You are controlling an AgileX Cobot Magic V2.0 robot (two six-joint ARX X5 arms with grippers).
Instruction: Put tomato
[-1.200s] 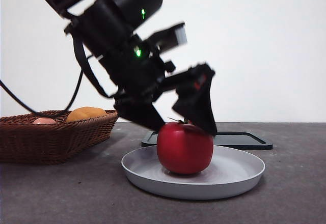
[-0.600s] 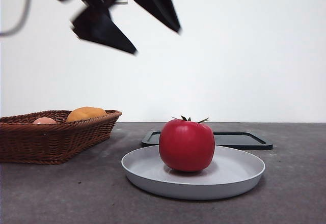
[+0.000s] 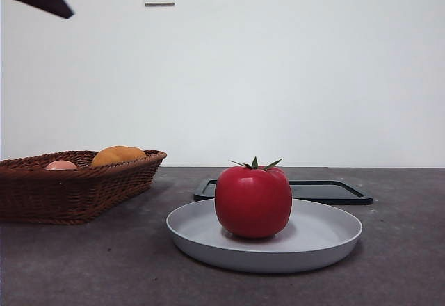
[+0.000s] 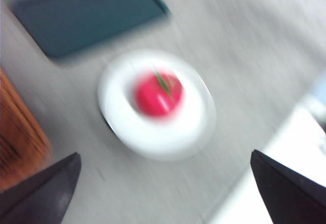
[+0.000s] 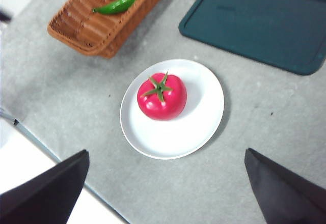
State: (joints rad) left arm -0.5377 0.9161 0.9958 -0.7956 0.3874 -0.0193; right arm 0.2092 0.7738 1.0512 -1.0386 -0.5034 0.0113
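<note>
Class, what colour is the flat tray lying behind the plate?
The tray is dark teal-green, seen best in the right wrist view; the front view shows it almost black.

My jaws are black. The tomato is glossy deep red with a dark green stem, on a plain white plate. I see a brown woven basket, a dark teal tray and a speckled grey counter.
</note>
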